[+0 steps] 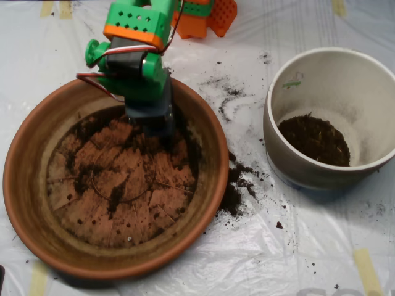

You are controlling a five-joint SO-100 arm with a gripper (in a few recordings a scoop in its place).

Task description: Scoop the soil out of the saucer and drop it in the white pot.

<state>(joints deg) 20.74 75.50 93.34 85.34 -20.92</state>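
Observation:
The terracotta saucer (37, 203) fills the left half of the overhead view. Thin smears and small clumps of dark soil (114, 197) lie on its grooved bottom, thickest along the far and right inner edge. The green and orange arm reaches down from the top, and its grey scoop (151, 120) is lowered into the far part of the saucer, down at the soil. The arm's body covers most of the scoop. The white pot (278, 132) stands at the right with a mound of soil (315, 140) on its floor and a small green mark near its rim.
Spilled soil (237, 185) lies on the white plastic sheet between saucer and pot, with more crumbs (225, 95) farther back. Orange and green robot parts (207, 15) sit at the top edge. Yellow tape strips (367, 268) mark the sheet.

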